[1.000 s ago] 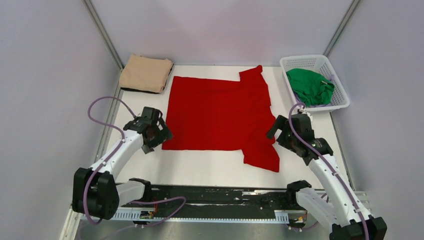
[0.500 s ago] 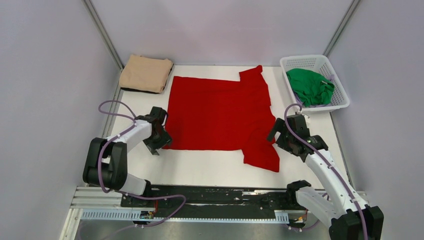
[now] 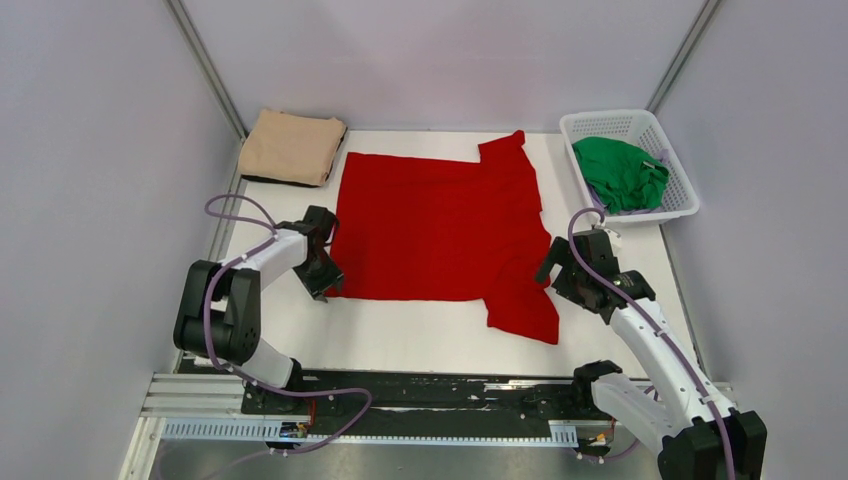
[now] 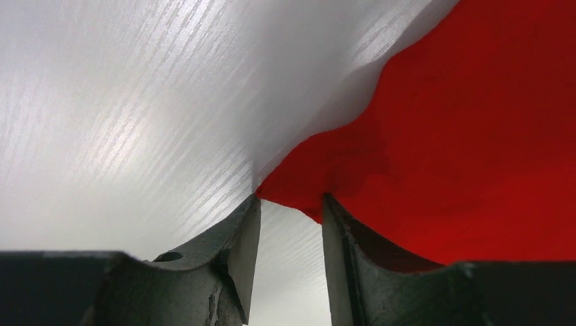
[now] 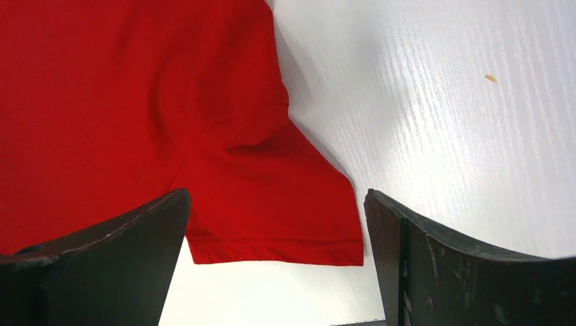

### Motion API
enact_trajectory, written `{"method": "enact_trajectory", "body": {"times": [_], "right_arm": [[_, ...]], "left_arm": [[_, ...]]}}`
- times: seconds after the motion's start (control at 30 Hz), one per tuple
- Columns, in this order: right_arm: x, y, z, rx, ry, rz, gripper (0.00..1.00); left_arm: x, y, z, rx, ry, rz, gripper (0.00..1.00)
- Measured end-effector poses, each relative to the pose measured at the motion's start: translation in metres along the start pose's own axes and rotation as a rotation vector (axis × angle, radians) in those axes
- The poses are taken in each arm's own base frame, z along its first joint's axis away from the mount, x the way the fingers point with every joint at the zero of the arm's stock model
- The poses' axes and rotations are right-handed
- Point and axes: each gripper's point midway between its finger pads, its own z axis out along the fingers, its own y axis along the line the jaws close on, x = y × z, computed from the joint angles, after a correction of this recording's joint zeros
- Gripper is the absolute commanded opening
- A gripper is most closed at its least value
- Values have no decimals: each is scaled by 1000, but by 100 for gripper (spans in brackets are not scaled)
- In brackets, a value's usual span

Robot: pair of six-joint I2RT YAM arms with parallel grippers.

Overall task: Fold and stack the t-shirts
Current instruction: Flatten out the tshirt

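Note:
The red t-shirt (image 3: 440, 225) lies spread flat on the white table, one sleeve pointing toward the near right. My left gripper (image 3: 322, 280) is down at the shirt's near-left corner. In the left wrist view the jaws (image 4: 291, 198) stand partly open, a gap still between them, with the tip of the red corner (image 4: 299, 190) lying across the fingertips. My right gripper (image 3: 553, 262) hovers wide open over the near sleeve (image 5: 272, 204), whose hem lies between its fingers. A tan t-shirt (image 3: 292, 147) sits folded at the far left. A green t-shirt (image 3: 622, 172) lies crumpled in the basket.
The white lattice basket (image 3: 600, 118) stands at the far right corner. Grey walls close in the table on three sides. A black rail (image 3: 430, 390) with the arm bases runs along the near edge. Bare table shows between the shirt and that rail.
My left arm has swung in and dropped to the red shirt's near-left corner, and its jaws have narrowed from wide open. The right gripper has barely shifted and stays wide open.

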Motion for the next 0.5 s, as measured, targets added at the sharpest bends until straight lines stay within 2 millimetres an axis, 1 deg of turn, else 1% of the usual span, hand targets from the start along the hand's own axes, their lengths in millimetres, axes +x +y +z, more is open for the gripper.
{"method": "enact_trajectory", "body": {"times": [0.1, 0.33, 0.37, 0.43, 0.5], "right_arm": [[0, 0, 0, 1, 0, 1, 100], [0, -1, 0, 9, -3, 7, 100], [0, -2, 0, 11, -2, 9, 100], [0, -2, 0, 14, -1, 14, 100], [1, -3, 0, 18, 2, 19, 100]], "left_arm": [[0, -3, 1, 3, 10, 9, 37], [-3, -10, 1, 10, 26, 41, 28], [-4, -11, 1, 12, 27, 46, 24], [-5, -13, 2, 14, 29, 52, 21], [-6, -14, 2, 17, 30, 61, 21]]}}
